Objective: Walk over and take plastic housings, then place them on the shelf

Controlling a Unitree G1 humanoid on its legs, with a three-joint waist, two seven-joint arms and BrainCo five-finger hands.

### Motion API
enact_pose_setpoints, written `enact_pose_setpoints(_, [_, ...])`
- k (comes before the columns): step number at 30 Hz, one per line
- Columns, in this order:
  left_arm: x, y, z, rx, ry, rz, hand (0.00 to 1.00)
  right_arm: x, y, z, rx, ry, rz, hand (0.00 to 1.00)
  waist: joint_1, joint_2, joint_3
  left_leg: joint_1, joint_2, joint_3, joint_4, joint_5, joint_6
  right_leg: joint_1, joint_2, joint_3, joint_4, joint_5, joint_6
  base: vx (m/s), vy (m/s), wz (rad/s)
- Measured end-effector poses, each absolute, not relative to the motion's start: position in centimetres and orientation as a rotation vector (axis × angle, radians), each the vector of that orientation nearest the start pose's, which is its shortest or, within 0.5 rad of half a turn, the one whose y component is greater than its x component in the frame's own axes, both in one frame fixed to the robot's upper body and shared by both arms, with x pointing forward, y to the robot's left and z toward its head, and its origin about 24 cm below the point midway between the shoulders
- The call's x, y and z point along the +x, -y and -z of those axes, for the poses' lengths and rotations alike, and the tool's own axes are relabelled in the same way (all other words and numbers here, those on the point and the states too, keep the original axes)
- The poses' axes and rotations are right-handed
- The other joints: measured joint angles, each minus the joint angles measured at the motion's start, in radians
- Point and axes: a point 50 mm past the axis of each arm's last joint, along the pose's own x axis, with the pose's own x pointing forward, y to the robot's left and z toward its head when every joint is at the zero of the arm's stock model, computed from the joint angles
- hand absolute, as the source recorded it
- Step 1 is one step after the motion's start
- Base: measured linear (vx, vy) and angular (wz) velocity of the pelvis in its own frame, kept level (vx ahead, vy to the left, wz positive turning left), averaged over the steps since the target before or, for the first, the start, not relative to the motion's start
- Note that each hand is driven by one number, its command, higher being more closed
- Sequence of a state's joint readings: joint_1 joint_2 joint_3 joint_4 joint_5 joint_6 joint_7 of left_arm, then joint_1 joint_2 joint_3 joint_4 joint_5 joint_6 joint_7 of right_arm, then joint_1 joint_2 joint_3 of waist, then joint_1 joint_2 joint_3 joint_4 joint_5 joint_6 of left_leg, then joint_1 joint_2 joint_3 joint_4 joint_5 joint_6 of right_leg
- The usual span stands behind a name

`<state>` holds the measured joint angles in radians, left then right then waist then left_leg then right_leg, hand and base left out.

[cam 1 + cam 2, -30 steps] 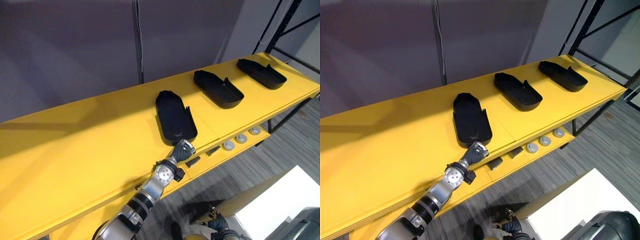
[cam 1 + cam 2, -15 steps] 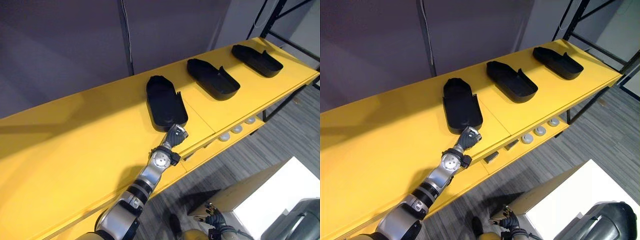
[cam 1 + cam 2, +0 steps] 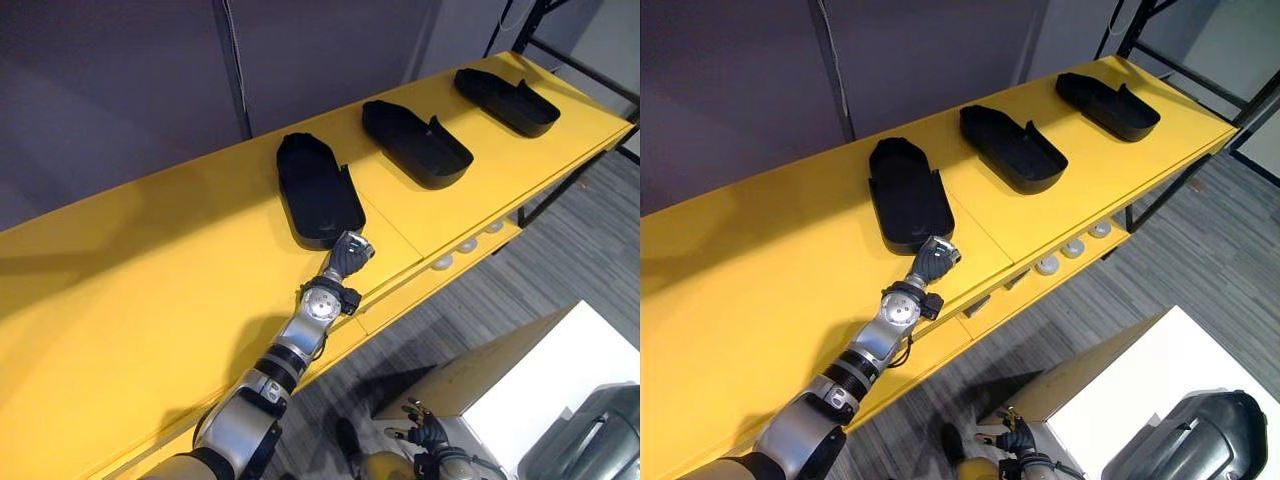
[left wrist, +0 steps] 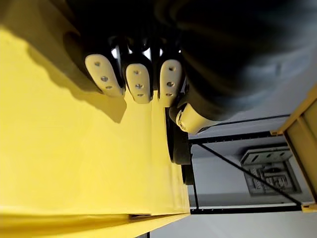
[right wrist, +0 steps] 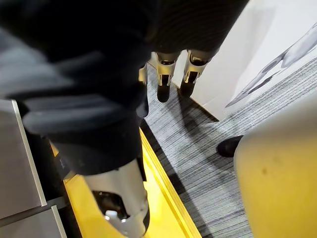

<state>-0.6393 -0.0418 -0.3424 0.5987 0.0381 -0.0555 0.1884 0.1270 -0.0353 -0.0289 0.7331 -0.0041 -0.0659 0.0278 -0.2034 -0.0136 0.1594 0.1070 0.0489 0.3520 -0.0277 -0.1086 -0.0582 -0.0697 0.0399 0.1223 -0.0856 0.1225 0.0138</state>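
The left hand (image 3: 347, 256) is held just above the yellow shelf (image 3: 140, 300). The nearest black housing (image 3: 318, 190) lies just past it, with its end right at the hand, maybe touching. I cannot tell if this hand is open or closed. Two more sit farther along the shelf, off to the hand's right: the middle housing (image 3: 415, 143) and the far housing (image 3: 503, 100). The right hand (image 3: 425, 437) hangs low over the grey floor (image 3: 560, 250), open and holding nothing, beside a pale box (image 3: 520, 385)

Silver-grey arm (image 3: 290, 352), dark-ribbed, silver-fingered robot hand (image 3: 346, 257)
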Motion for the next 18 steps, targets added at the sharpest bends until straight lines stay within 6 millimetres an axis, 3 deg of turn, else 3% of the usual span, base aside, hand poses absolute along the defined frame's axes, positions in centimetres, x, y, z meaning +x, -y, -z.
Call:
enact_pose_setpoints(5, [32.1, -2.3, -10.7, 0.081, 0.216, 0.31, 1.0, 14.6, 17.4, 12.7, -0.016, -0.788, 0.068, 0.0, 0.003, 0.015, 0.005, 0.002, -0.001, -0.043, 0.013, 0.003, 0.004, 0.024, -0.011, -0.044, 0.0, 0.0, 0.0, -0.06, -0.035, 0.25])
enact_pose_setpoints(10, [29.8, -3.8, -14.1, -0.043, 0.402, 0.315, 1.0, 14.0, 18.3, 12.9, -0.037, -0.806, 0.085, 0.0, 0.055, 0.029, 0.0, -0.008, -0.007, -0.08, 0.024, 0.01, 0.016, 0.034, -0.024, -0.07, 0.0, -0.001, 0.0, -0.08, -0.025, 0.22])
enact_pose_setpoints(12, [28.5, -5.3, -15.6, -0.09, 0.498, 0.293, 1.0, 13.9, 18.7, 12.9, -0.047, -0.811, 0.089, 0.0, 0.062, 0.033, -0.003, -0.016, -0.011, -0.106, 0.029, 0.015, 0.023, 0.038, -0.031, -0.093, 0.0, -0.001, 0.0, -0.07, -0.034, 0.37])
enact_pose_setpoints(13, [27.4, -6.8, -16.9, -0.13, 0.58, 0.258, 1.0, 13.7, 18.9, 13.1, -0.052, -0.825, 0.091, 0.0, 0.084, 0.033, -0.003, -0.015, -0.013, -0.118, 0.031, 0.019, 0.028, 0.045, -0.034, -0.108, 0.0, -0.001, 0.0, -0.06, -0.021, 0.28])
enact_pose_setpoints(15, [26.5, -8.8, -18.1, -0.151, 0.659, 0.195, 1.0, 13.5, 19.0, 13.2, -0.055, -0.833, 0.092, 0.0, 0.098, 0.033, -0.004, -0.015, -0.015, -0.139, 0.035, 0.021, 0.03, 0.057, -0.039, -0.124, 0.0, -0.001, 0.0, -0.06, -0.016, 0.35])
enact_pose_setpoints(18, [24.8, -14.0, -18.9, -0.163, 0.759, -0.012, 1.0, 13.1, 19.1, 13.5, -0.055, -0.857, 0.095, 0.0, 0.128, 0.032, -0.008, -0.018, -0.024, -0.191, 0.038, 0.032, 0.038, 0.079, -0.053, -0.173, 0.0, -0.006, 0.002, -0.06, -0.007, 0.53])
